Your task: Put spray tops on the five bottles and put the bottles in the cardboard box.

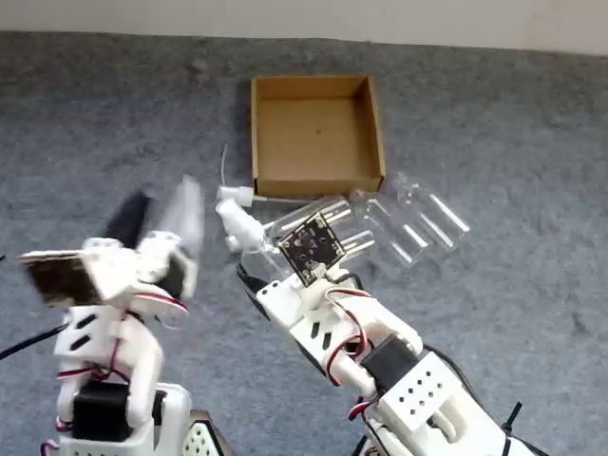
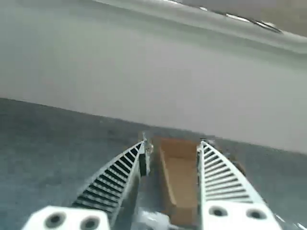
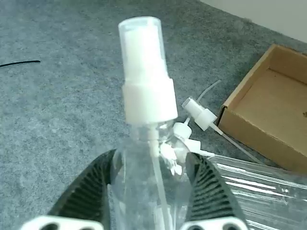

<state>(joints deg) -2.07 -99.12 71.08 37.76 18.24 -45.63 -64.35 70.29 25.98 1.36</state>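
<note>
My right gripper (image 3: 148, 194) is shut on a clear bottle (image 3: 144, 182) that carries a white spray top (image 3: 146, 91). From above, that bottle (image 1: 269, 245) points its top (image 1: 237, 223) toward the left, just in front of the cardboard box (image 1: 318, 133). Loose spray tops (image 3: 201, 115) with thin tubes lie on the carpet beside the box (image 3: 268, 110). More clear bottles (image 1: 408, 218) lie right of the held one. My left gripper (image 2: 170, 177) is open and raised off the table, nothing between its fingers (image 2: 115, 182), facing the box (image 2: 180, 177). In the high view it (image 1: 185, 220) sits at the left.
Grey carpet (image 1: 494, 123) covers the table. Another clear bottle (image 3: 259, 184) lies close beside the right gripper. A loose spray top (image 1: 234, 196) rests by the box's front left corner. A pale wall (image 2: 153, 72) rises behind the table.
</note>
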